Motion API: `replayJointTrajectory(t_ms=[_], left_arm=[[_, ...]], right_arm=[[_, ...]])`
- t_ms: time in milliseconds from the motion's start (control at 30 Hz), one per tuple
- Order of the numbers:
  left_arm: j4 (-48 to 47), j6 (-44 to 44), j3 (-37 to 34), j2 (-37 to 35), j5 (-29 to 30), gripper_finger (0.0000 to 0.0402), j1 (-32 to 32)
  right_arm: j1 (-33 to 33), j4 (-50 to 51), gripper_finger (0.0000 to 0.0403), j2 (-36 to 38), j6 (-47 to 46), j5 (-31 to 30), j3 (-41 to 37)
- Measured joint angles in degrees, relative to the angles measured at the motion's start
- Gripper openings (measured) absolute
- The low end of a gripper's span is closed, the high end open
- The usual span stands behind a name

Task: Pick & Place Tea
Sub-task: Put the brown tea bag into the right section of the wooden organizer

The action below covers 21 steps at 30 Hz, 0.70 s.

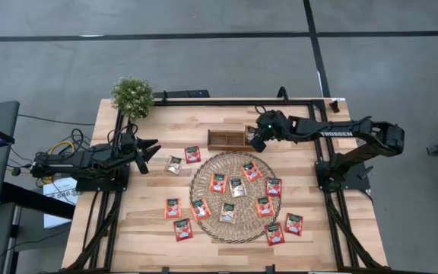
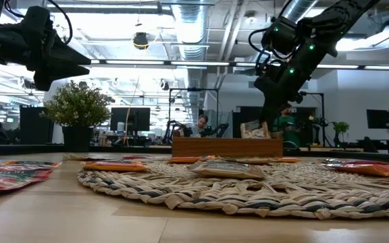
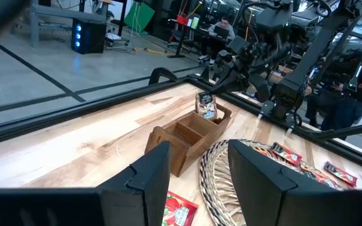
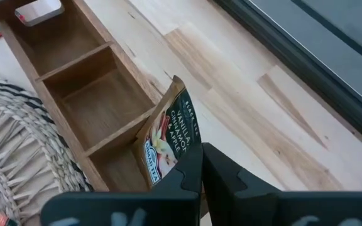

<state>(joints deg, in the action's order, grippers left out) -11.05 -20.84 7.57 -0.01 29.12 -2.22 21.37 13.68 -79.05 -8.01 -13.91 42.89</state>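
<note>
Tea sachet (image 4: 170, 139) pinched at one edge by right gripper (image 4: 201, 174), fingers pressed together on it, hanging over end compartment of wooden tray (image 4: 74, 88). Stands upright on edge, label text running vertically, long axis roughly vertical. Likely light, thin, floppy foil, slippery; best held by edge seam as now. More sachets (image 1: 238, 186) scattered flat on woven mat (image 1: 204, 183) and table (image 1: 128, 236). Left gripper (image 1: 149, 151) hovers spread, empty, well apart.
</note>
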Motion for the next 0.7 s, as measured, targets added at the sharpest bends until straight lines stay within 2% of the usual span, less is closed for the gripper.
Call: replayJointTrajectory(t_ms=[700], left_arm=[[0.02,0.02,-0.02,0.00,-0.02,0.0151,-0.01]], right_arm=[[0.52,0.41,0.0000,0.00,4.12,-1.45,0.07]])
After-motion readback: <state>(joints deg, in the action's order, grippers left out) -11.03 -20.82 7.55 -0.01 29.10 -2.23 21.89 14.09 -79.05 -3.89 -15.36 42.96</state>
